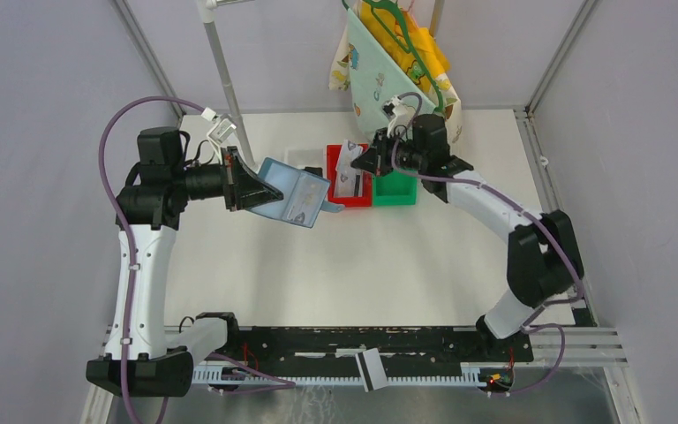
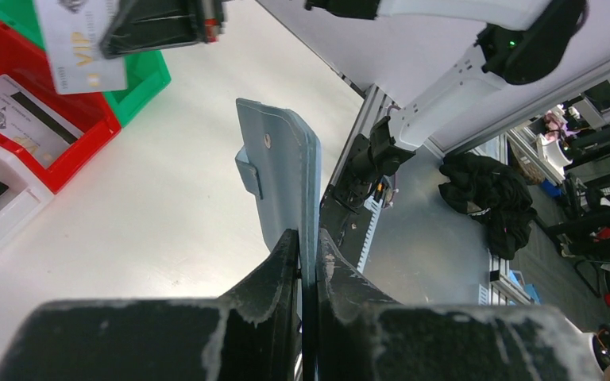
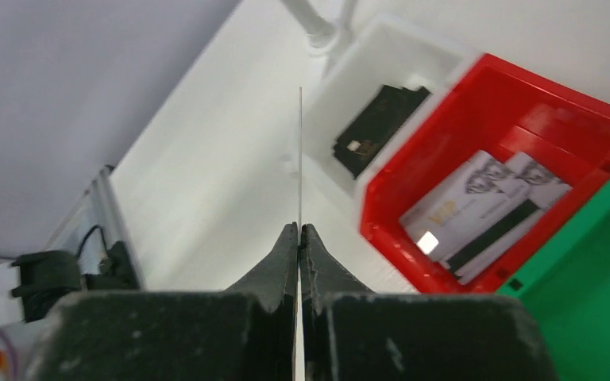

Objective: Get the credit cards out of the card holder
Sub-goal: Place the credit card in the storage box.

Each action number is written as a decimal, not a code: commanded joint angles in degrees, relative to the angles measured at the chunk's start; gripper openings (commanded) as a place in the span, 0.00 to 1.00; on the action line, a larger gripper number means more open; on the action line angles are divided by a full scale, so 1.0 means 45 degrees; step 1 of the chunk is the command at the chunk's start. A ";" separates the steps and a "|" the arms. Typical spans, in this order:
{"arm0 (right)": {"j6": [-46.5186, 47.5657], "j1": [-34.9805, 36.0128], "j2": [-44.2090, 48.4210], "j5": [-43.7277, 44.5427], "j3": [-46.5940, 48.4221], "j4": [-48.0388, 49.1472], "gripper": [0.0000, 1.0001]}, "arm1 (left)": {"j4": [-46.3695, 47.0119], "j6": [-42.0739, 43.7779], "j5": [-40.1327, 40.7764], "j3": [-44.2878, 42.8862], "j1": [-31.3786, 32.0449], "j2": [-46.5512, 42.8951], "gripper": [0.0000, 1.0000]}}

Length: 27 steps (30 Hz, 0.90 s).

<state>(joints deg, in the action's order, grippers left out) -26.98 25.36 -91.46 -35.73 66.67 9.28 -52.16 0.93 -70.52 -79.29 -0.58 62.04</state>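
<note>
Holder [image 2: 282, 167] is clamped by left end effector [image 2: 308, 246], third card [image 2: 79, 48] by right end effector [image 3: 299, 236] — two cards [image 3: 476, 210] are laid in bin [image 3: 572, 119].

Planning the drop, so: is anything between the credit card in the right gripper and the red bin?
Nothing visible. The right gripper holds the credit card over the red bin, which contains only other cards; the card holder hangs clear to the side in the left gripper.

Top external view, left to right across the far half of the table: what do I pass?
In order: left gripper → card holder clamped in it → red bin → green bin.
</note>
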 commanded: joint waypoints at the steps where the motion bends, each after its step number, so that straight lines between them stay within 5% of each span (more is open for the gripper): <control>1: 0.1992 -0.0046 -0.2261 0.1415 0.2509 -0.2835 0.00 | 0.0283 0.0249 -0.0362 -0.0680 -0.0038 -0.0171 0.02; 11: 0.2201 0.0094 -0.5654 0.1563 0.5212 -0.3400 0.01 | 0.0266 0.0214 -0.0585 -0.0807 -0.0035 -0.0231 0.02; 20: 0.2604 0.0289 -0.5501 0.2587 0.4652 -0.3273 0.39 | 0.0280 0.0014 -0.0970 -0.1017 -0.0028 -0.0383 0.02; 27: 0.2529 0.0476 -0.2520 0.3224 0.3015 -0.2639 0.49 | 0.0298 0.0123 -0.1008 -0.1135 -0.0035 -0.0413 0.02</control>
<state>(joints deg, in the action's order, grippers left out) -15.97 26.65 -114.76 -22.94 83.42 -7.40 -52.14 0.91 -72.58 -82.02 -0.58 61.21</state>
